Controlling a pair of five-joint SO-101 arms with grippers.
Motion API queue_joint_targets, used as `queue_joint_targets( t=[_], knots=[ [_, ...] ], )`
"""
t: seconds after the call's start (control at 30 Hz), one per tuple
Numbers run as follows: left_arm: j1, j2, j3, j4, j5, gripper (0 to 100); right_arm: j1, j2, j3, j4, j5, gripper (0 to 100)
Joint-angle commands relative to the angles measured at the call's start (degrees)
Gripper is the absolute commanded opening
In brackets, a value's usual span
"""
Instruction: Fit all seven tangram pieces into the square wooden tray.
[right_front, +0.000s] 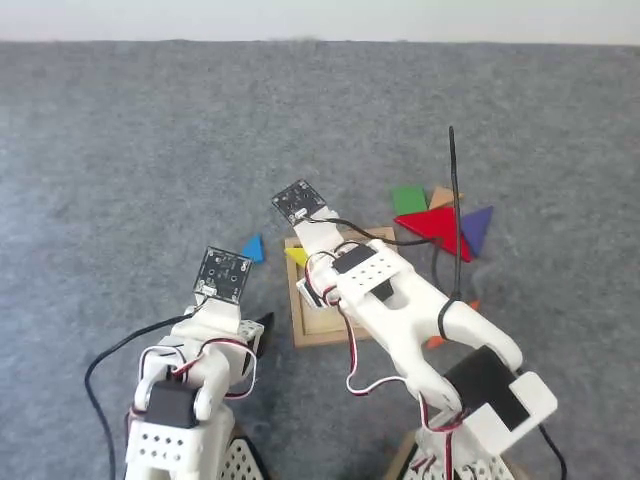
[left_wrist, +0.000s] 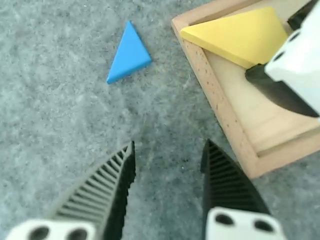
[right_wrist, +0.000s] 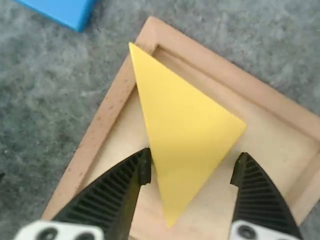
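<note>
The square wooden tray (right_front: 304, 330) lies mid-table, largely under my right arm (right_front: 385, 285). A yellow triangle (right_wrist: 185, 130) lies inside it, one corner up on the tray's rim (right_wrist: 107, 125). My right gripper (right_wrist: 192, 170) is open astride this triangle, one finger (right_wrist: 135, 175) at its edge and the other a little apart from it. The yellow triangle (left_wrist: 240, 35) and the tray's rim (left_wrist: 220, 107) also appear in the left wrist view. My left gripper (left_wrist: 167, 155) hangs open over the carpet beside the tray's near corner, holding nothing. A small blue triangle (left_wrist: 129, 52) lies ahead of it.
Green (right_front: 408, 199), tan (right_front: 441, 194), red (right_front: 435, 226) and purple (right_front: 477, 228) pieces lie grouped on the grey carpet beyond the tray to the right. An orange piece (right_front: 436, 341) peeks out beside the right arm. A black cable (right_front: 454, 200) stands up near that group.
</note>
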Motion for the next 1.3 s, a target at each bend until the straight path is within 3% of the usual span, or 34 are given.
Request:
queue_joint_targets(
  t=[0.0, 0.27, 0.53, 0.63, 0.83, 1.2, 1.27],
  knots=[
    [0.3, -0.4, -0.4, -0.3, -0.1, 21, 1.1, -0.1, -2.6, 1.7, -2.6, 27.4],
    [0.3, -0.4, -0.4, -0.3, -0.1, 21, 1.2, -10.8, 2.9, -1.4, -2.5, 27.4],
    [0.3, -0.4, -0.4, -0.3, -0.1, 21, 8.6, -29.7, 16.1, -8.8, -0.9, 27.4],
    [0.3, -0.4, -0.4, -0.3, -0.1, 21, 6.8, -27.7, 15.2, -10.2, 1.5, 27.4],
    [0.3, -0.4, -0.4, -0.3, -0.1, 21, -3.9, -19.8, 10.2, -10.9, 4.5, 27.4],
    [0.3, -0.4, -0.4, -0.3, -0.1, 21, 1.4, 1.2, -2.9, -10.2, 4.1, 27.4],
    [0.3, -0.4, -0.4, -0.3, -0.1, 21, 3.0, 1.5, -4.3, -8.2, 1.1, 27.4]
  ],
)
